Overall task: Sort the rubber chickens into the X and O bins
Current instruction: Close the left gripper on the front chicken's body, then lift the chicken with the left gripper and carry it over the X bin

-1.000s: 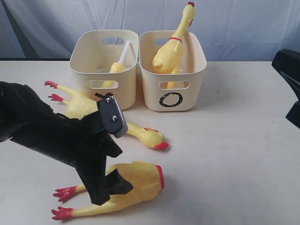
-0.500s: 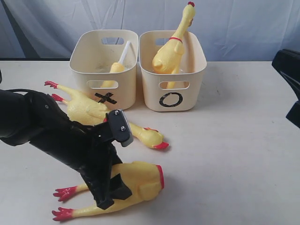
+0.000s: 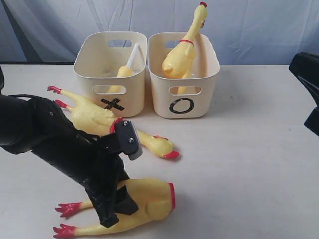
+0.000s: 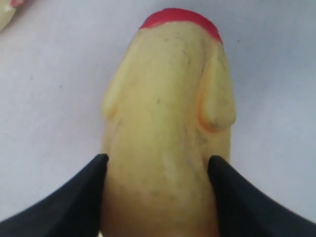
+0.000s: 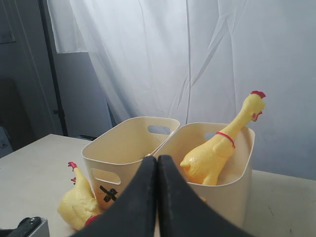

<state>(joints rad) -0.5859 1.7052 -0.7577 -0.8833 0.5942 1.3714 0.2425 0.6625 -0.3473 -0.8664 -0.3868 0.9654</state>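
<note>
Left wrist view has the left gripper (image 4: 155, 168) astride the headless chicken (image 4: 168, 98). One black finger lies against each flank, pinching the body across its width behind the stubby wings. How hard it squeezes I cannot tell. The body points away from the gripper and ends in a red ring (image 4: 180, 17) where a neck would join. In the exterior view it lies near the front edge of the table (image 3: 249, 164), with its red feet (image 3: 67, 209) trailing behind the arm.

The main risk is the grip itself. The rubber looks soft and rounded, so the body could squash, squirt out from between the fingers or sag at one end once it is lifted. The long legs would then hang low.

Just beyond lies a whole chicken (image 3: 99, 117), between this one and the bins. Dangling feet could drag across it or catch on a bin rim and pull the load free.

Choosing the wrong bin is the other danger. The X bin (image 3: 89, 74) holds a yellow piece (image 3: 124, 70), and the O bin (image 3: 204, 94) holds an upright whole chicken (image 3: 182, 55), so I judge that this broken one belongs with the X. The two bins stand touching, so a small drift sideways would drop it in the wrong one.

The right gripper (image 5: 157, 163) has its fingers pressed together with nothing between them. It sits well off to the side and is no hazard.
</note>
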